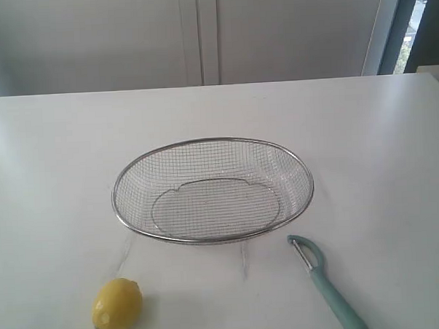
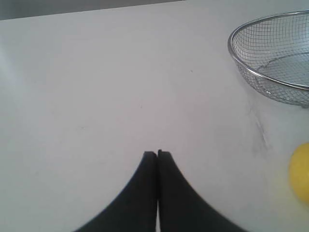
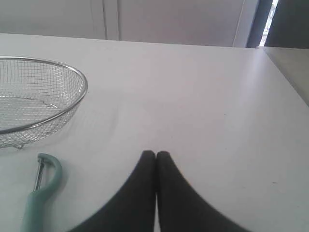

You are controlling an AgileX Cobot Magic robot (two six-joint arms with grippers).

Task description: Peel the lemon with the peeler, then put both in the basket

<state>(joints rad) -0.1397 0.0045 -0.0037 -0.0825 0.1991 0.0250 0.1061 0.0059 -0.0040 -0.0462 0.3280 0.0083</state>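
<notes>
The basket point(image 1: 140, 184) stands near the middle of the white table point(image 1: 51, 157), its wire mesh sloping down from a thick metal rim to a flat oval floor. The lemon point(image 1: 117, 306) lies on the table in front of the basket toward the left side, outside the rim and apart from it, with a small nub at its lower end. The peeler point(image 1: 328, 285) lies flat on the table in front of the basket toward the right side. Its loop head and metal blade point toward the basket and sit close to the rim, probably just short of touching, though the angle makes that hard to judge. Its pale teal handle runs away from the basket and off the lower edge of the exterior view. The lemon and the peeler are well apart. The left gripper point(image 2: 157, 152) hangs over bare table, its two dark fingers pressed together tip to tip, with the basket and a sliver of the lemon off to one side. The right gripper point(image 3: 155, 153) is likewise closed tight, fingers meeting at the tips above the tabletop, with the peeler head and the basket off to its side.
</notes>
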